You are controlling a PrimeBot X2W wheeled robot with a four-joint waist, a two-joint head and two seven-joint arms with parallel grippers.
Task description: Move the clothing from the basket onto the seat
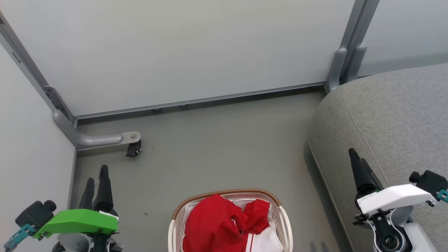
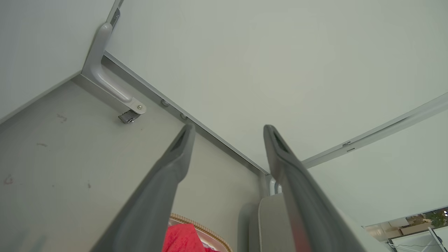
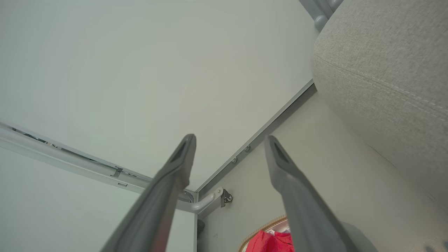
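Head view puts the clothing [image 1: 217, 224] where your trouble starts: a crumpled red heap in the basket [image 1: 227, 192], which stands on the floor [image 1: 217, 147] at the very bottom of the picture, its near part cut off. The seat [image 1: 392, 115] lies to the right, apart from the basket, with a strip of bare floor between them. Your left claw [image 1: 97, 174] hangs low on the left, close beside the partition [image 1: 31, 147]. Your right claw [image 1: 357, 156] hangs over the seat's front edge. Both are spread wide and hold nothing, as each wrist view shows.

Watch four things. First, you reach into a heap you only partly see, so a claw may close on the basket's rim or wall instead of cloth. Second, the red folds look tangled together, so lifting one piece may drag a second out and drop it on the floor short of the seat. Third, the white cloth at the heap's lower right may be a garment panel or a loose liner. I cannot tell which from here, and pinching it could carry the wrong thing across. Fourth, the basket looks light, so a snagged fold may tip or slide it as you pull. Swing the left arm wide of the partition as it sets off.
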